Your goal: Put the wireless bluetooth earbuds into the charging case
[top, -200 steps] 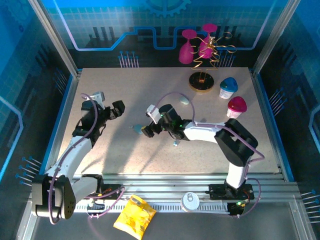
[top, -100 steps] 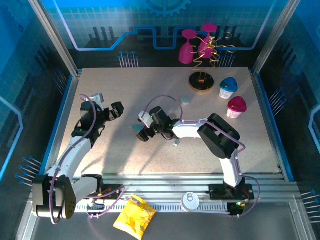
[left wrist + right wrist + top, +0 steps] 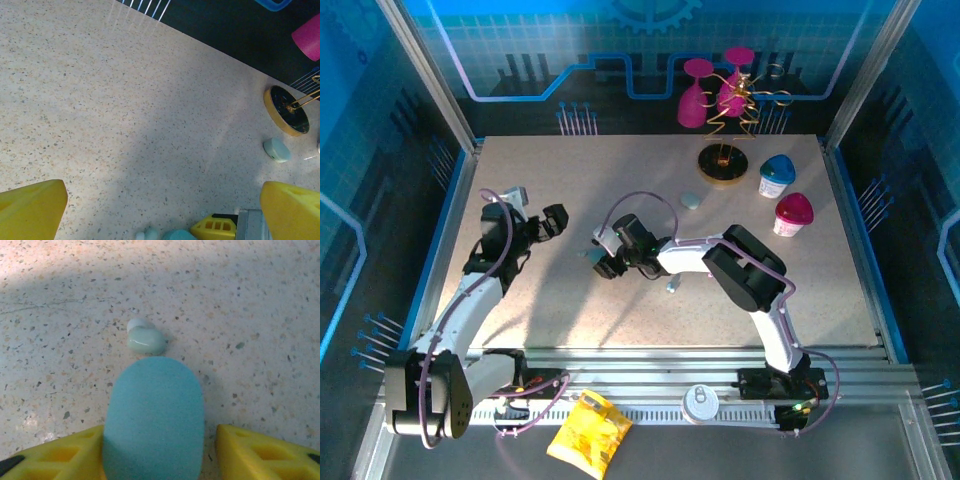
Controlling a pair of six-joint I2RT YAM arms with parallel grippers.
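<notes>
From above: nothing in the left gripper point(image 3: 555, 220), spread wide at the table's point(image 3: 570, 170) 9 o'clock; right gripper point(image 3: 606, 263) down at the teal charging case point(image 3: 592, 255), mid-table, one earbud point(image 3: 672, 287) at its 4 o'clock.
Left wrist: yellow fingers point(image 3: 30, 210) far apart, nothing between.
Right wrist: half-closed round the teal charging case point(image 3: 152, 415), touching at 9 o'clock, just clear at 3; pale earbud point(image 3: 145, 338) just beside at 12.

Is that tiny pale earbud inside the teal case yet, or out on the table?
Out. The earbud lies on the speckled table just beyond the teal case, whose smooth top shows no opening.
</notes>
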